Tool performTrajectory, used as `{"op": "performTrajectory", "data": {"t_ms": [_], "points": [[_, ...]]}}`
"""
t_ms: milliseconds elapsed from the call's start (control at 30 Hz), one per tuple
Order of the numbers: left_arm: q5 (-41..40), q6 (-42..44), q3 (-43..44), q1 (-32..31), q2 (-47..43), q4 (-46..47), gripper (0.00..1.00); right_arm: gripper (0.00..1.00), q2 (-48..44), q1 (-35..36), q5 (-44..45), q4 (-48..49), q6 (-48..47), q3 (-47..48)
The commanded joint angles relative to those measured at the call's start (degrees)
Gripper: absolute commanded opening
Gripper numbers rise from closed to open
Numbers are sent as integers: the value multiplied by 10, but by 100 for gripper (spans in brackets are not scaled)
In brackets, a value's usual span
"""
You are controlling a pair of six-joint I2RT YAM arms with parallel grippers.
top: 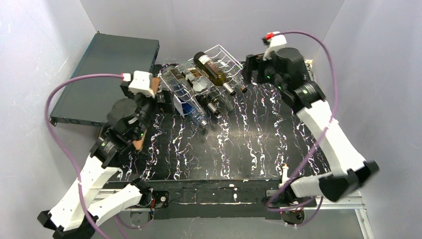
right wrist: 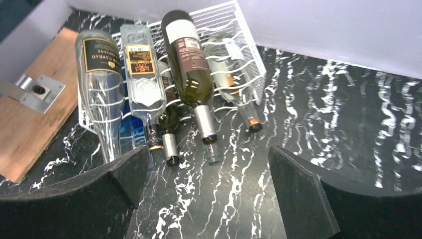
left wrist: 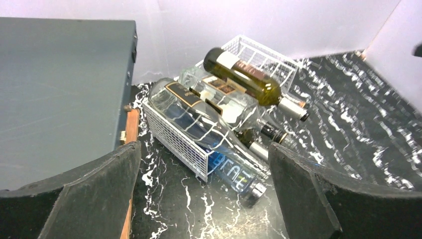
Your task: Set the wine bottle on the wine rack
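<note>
We see the dark wine bottle lying on the top tier of the white rack at the back of the table, its neck toward the near edge, with clear bottles beside it. Our right gripper hangs just to the right of the rack, jaws wide apart and empty. Our left gripper sits left of the rack, jaws likewise spread, holding nothing.

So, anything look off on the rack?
Nothing spilled or broken. The rack sits skewed on the table, necks overhang its front, and the blue-lettered bottle pokes out furthest, cap down near the tabletop. The dark bottle rides highest.
</note>
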Motion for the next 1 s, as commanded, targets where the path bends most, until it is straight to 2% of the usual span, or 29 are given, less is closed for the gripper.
{"op": "performTrajectory", "data": {"t_ms": [0, 167, 400, 633, 967], "points": [[-18, -44, 50, -3, -68, -46, 99, 98, -133, 0, 74, 0, 0, -49], [-23, -65, 129, -2, -91, -115, 99, 98, -261, 0, 131, -14, -22, -64], [-48, -72, 190, -2, -126, -163, 99, 98, -329, 0, 252, -113, -52, 17], [-67, -72, 226, -2, -133, -190, 99, 98, -352, 0, 270, -183, -42, 53], [-69, -91, 249, -2, -134, -212, 99, 98, -363, 0, 265, -216, -18, 91]]}}
